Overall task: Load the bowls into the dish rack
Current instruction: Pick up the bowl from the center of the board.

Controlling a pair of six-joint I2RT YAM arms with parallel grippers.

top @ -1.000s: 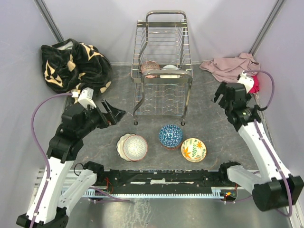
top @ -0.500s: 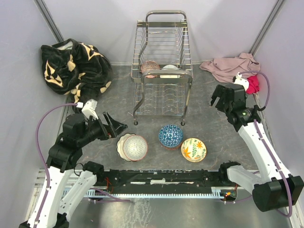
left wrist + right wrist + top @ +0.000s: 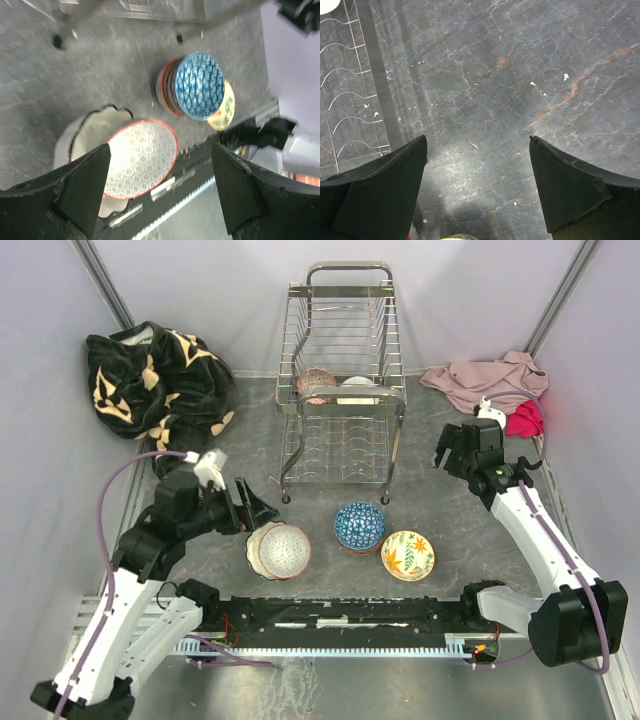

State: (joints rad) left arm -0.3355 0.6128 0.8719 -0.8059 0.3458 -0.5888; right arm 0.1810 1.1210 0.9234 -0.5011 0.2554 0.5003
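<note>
Chrome wire forms the dish rack (image 3: 343, 380), standing beyond and between the left gripper (image 3: 256, 507) and the right gripper (image 3: 450, 447), a pinkish bowl (image 3: 317, 380) and a white bowl (image 3: 356, 382) in its upper tier. Wide open and empty, the left gripper hangs well above and to the left of a red-rimmed patterned bowl (image 3: 286, 550) nested in a white scalloped bowl (image 3: 255, 538); to its right a blue bowl (image 3: 359, 524) sits in a dark bowl (image 3: 165, 85), a yellow floral bowl (image 3: 408, 554) just beside. The right gripper, likewise spread and empty, hovers right of the dish rack.

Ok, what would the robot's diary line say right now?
left gripper open, aimed at red-rimmed bowl | right gripper open, empty, beside dish rack | status: nothing held
</note>
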